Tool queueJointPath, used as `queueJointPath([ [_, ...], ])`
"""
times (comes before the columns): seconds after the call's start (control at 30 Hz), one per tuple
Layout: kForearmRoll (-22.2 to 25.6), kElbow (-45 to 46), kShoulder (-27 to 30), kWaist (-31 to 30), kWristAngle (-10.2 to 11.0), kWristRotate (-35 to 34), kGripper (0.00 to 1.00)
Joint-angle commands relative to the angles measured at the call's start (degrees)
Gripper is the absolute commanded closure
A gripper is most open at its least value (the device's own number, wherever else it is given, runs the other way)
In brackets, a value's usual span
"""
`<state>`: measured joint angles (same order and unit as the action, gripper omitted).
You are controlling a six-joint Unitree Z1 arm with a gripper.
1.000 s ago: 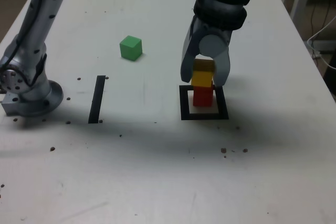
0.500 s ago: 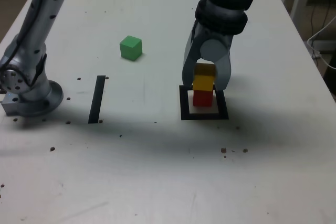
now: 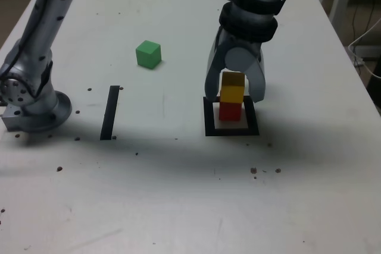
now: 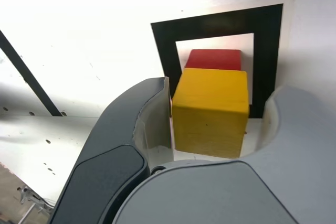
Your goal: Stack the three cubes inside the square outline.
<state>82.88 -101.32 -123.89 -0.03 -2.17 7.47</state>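
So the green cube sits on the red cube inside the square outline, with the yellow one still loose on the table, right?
Not quite: the colours are swapped. The exterior view shows the yellow cube on the red cube inside the square outline; the green cube is the loose one.

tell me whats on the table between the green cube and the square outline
Nothing: in the exterior view the stretch of white table between the green cube and the square outline is bare. The black tape strip lies off that line.
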Motion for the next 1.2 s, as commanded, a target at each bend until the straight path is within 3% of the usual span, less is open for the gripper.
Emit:
queueJointPath([
  [0.0, -0.1, 0.9, 2.0, 0.4, 0.6, -0.1, 0.10],
  [0.23, 0.0, 6.4, 9.0, 2.5, 4.0, -1.7, 0.01],
  [0.57, -2.0, 18.1, 17.3, 9.9, 8.4, -1.9, 0.01],
  [0.9, -9.2, 29.0, 21.2, 21.1, 10.7, 7.4, 0.01],
  [1.17, -10.3, 31.0, 23.9, 25.5, 15.4, 17.6, 0.01],
])
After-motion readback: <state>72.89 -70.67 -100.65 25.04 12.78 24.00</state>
